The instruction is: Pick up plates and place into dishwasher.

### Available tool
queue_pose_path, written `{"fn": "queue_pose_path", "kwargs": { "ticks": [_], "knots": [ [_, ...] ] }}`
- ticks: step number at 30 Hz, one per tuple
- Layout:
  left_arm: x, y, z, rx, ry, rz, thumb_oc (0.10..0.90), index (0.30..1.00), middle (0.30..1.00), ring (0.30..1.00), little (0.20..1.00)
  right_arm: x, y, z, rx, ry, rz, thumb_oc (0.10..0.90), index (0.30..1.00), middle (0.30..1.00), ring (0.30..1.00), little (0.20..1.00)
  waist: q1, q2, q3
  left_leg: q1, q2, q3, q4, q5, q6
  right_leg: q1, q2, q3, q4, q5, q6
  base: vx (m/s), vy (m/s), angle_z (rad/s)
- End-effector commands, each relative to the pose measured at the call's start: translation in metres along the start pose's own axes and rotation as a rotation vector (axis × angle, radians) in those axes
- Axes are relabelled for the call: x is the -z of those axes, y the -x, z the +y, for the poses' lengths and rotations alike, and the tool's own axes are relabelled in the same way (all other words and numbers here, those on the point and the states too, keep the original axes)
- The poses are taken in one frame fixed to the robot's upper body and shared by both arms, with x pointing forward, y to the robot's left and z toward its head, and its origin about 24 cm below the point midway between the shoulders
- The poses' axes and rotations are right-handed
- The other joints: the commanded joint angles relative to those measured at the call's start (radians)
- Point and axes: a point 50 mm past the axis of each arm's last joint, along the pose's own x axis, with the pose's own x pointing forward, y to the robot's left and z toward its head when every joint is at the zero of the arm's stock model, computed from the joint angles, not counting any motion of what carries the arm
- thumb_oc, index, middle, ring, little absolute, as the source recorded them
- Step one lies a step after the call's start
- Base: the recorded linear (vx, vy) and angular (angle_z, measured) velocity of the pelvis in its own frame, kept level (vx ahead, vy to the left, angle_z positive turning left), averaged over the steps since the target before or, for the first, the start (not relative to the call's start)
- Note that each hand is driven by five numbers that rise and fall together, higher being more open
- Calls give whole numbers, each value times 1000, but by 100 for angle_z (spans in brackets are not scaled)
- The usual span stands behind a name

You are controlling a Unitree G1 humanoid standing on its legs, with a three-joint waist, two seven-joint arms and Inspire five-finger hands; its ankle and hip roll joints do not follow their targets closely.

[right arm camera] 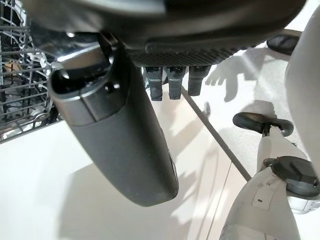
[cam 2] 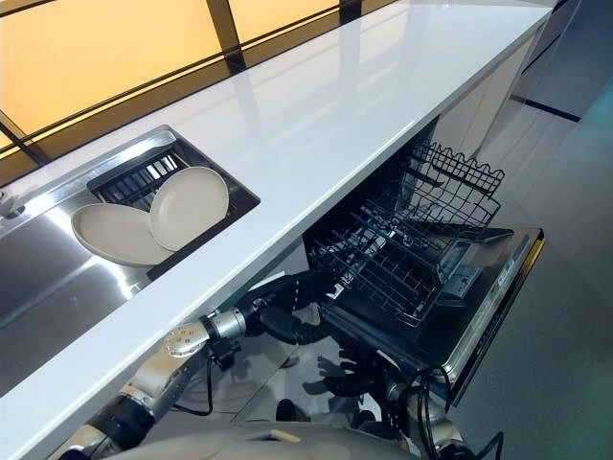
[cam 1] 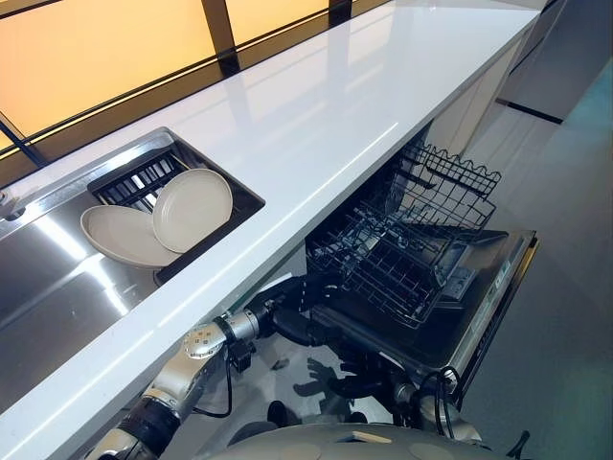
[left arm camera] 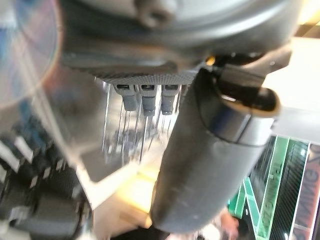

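Two cream plates lie in the black drainer set in the steel sink [cam 1: 57,278]: a round plate [cam 1: 192,208] leans over a second plate [cam 1: 120,235] to its left. Below the white counter [cam 1: 316,125] the dishwasher's door [cam 1: 488,287] is down and its dark wire rack [cam 1: 412,240] is pulled out with nothing in it. My left hand [cam 1: 297,311] hangs under the counter's edge beside the rack's near corner, fingers relaxed and holding nothing. My right hand [cam 1: 369,376] is lower, in front of the door, fingers straight and holding nothing; its thumb [right arm camera: 120,135] sticks out over the pale floor.
Amber window panes with dark frames [cam 1: 218,29] run behind the counter. White cabinet fronts [cam 1: 479,96] stand past the dishwasher. Grey floor [cam 1: 565,192] spreads to the right of the open door.
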Motion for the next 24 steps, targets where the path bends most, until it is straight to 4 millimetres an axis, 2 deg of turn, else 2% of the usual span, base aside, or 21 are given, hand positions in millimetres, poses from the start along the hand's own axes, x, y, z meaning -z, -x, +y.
{"fn": "queue_pose_path", "kwargs": {
  "ticks": [1, 4, 8, 12, 18, 24],
  "knots": [
    [-92, -20, -20, 282, -45, -347, 800, 900, 900, 900, 900, -36, -8, 7, -32, 67, -141, 800, 900, 900, 900, 900, -12, -8, -17, 43, -72, -20, 6, -97, 45, -6, -10, 28, 17, 35, 63, 0, 0, 0],
    [-113, -27, -38, 435, 122, -429, 800, 900, 900, 900, 900, -32, -9, 7, -16, 68, -120, 800, 900, 900, 900, 900, -11, -10, -24, 46, -72, -25, 6, -102, 45, -3, -12, 30, 17, 35, 60, 10, -16, 3],
    [-124, -32, -52, 560, 175, -443, 800, 900, 900, 900, 900, -29, -11, 8, -11, 67, -101, 800, 900, 900, 900, 900, -15, -12, -30, 47, -72, -26, 6, -103, 44, -3, -11, 35, 16, 36, 59, 6, -19, 7],
    [-154, -33, -67, 686, 261, -526, 800, 900, 900, 900, 900, -23, -13, 8, 0, 73, -80, 800, 900, 900, 900, 900, -22, -11, -41, 51, -73, -24, 6, -109, 44, 1, -12, 43, 13, 35, 56, 0, 0, 0],
    [-191, -22, -63, 643, 292, -672, 800, 900, 900, 900, 900, -17, -14, 9, 4, 75, -46, 800, 900, 900, 900, 900, -29, -10, -51, 56, -73, -17, 6, -114, 41, 6, -12, 50, 11, 30, 55, 0, 0, 0],
    [-241, 7, -46, 430, 114, -905, 800, 900, 900, 900, 900, -13, -14, 9, 18, 83, -26, 800, 900, 900, 900, 900, -24, -7, -60, 57, -72, -20, 6, -112, 37, 11, -14, 36, 11, 26, 54, 0, 0, 0]
  ]
}}
